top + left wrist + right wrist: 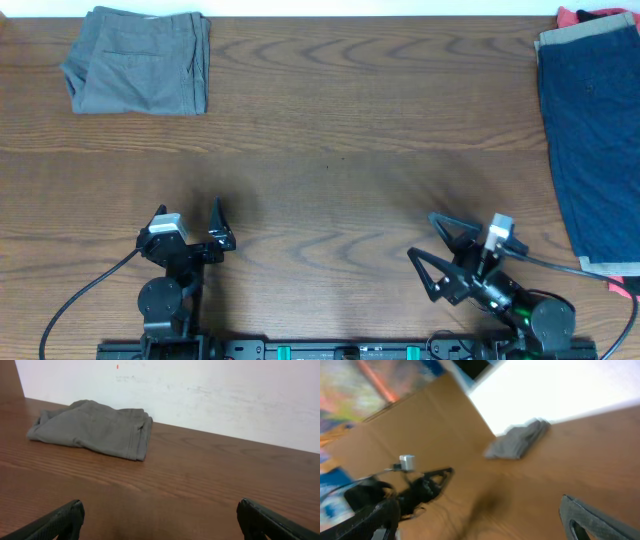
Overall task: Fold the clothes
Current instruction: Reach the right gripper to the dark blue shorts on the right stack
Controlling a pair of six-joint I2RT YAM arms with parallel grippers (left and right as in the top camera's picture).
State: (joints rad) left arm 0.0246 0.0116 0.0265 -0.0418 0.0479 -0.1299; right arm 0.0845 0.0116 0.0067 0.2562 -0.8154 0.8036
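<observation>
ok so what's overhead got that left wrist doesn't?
Overhead only: the navy shorts at the right edge of the table, a red cloth peeking out at the far corner, and the right pincer, open. Left wrist only: the white wall behind the table. Both: the folded grey shorts at far left, the wood tabletop, and the left pincer, open and empty.

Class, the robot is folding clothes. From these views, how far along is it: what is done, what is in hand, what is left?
Done: the olive-grey shorts lie folded at the far left. In hand: nothing; the left gripper and right gripper are both open and empty. Left: the navy shorts lie spread flat at the right edge, with red cloth showing underneath.
</observation>
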